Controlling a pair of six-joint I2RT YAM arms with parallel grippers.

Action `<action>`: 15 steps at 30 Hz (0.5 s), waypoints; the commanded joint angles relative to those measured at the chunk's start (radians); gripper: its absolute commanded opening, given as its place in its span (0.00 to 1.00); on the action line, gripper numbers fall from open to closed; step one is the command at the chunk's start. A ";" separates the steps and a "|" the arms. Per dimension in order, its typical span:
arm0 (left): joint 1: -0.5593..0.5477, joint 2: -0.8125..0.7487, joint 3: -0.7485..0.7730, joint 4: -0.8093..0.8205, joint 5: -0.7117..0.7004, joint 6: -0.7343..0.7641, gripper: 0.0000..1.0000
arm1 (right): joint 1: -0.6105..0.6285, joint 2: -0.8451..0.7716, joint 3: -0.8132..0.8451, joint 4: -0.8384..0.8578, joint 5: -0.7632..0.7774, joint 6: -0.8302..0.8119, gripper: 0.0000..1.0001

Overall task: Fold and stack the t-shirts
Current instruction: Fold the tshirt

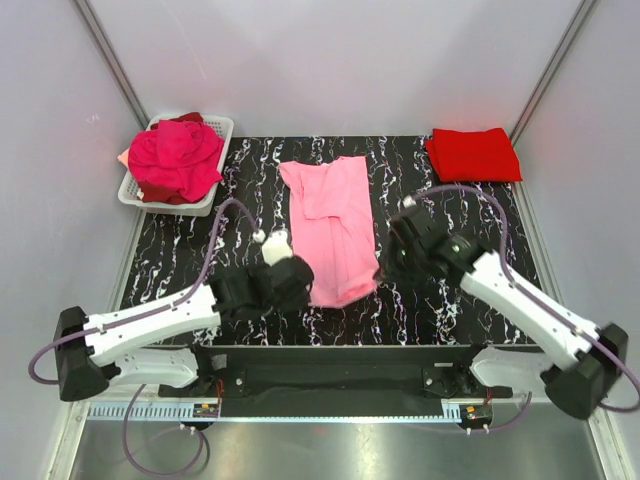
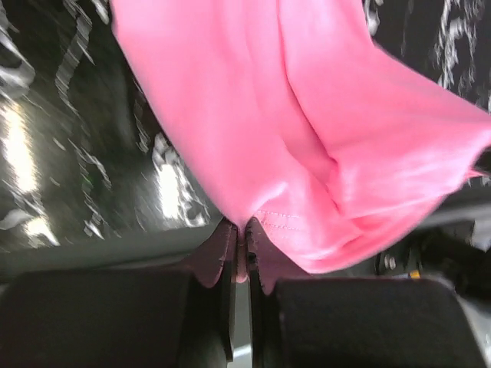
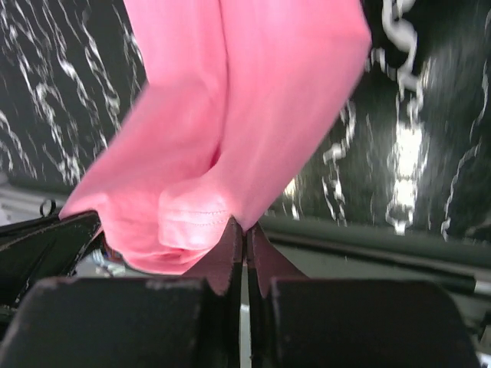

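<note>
- Pink t-shirt (image 1: pixel 330 215): soft, matte cotton, light pink. It lies lengthwise down the middle of the desk (image 1: pixel 450 300), already narrowed into a long strip with the sleeves turned in. The far end lies flat. The near end is lifted off the surface and bulges into loose folds.
- Left tool (image 1: pixel 303 287): at the pink t-shirt's near-left corner. In the left wrist view the two dark fingers (image 2: pixel 230 264) are pressed together with no gap to speak of, and the shirt's stitched hem is pinched between them. Cloth billows up and away from the pinch in smooth rounded creases.
- Right tool (image 1: pixel 383 268): at the pink t-shirt's near-right corner. In the right wrist view the jaws are closed tight on the hem, with a line of stitching just beside the tips and a doubled layer of fabric hanging over them.
- Red t-shirt (image 1: pixel 472 154): bright red, folded into a neat flat rectangle with crisp edges. It sits well apart from the pink t-shirt, to its far right, at the desk's back corner.
- Magenta t-shirts (image 1: pixel 178 160): a crumpled, rounded heap with some darker red cloth showing beneath, to the far left of the pink t-shirt. They fill and overhang a white plastic mesh basket (image 1: pixel 222 130), which is rectangular with perforated walls.
- Desk surface: glossy black with white marble-like veining. It shows bright glare patches to the left of the pink t-shirt in the left wrist view and to the right of it in the right wrist view, and both of those views are motion-blurred.
</note>
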 commanded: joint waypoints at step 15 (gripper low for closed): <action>0.554 0.473 0.440 0.084 0.246 0.568 0.07 | -0.251 0.653 0.644 0.003 0.063 -0.368 0.00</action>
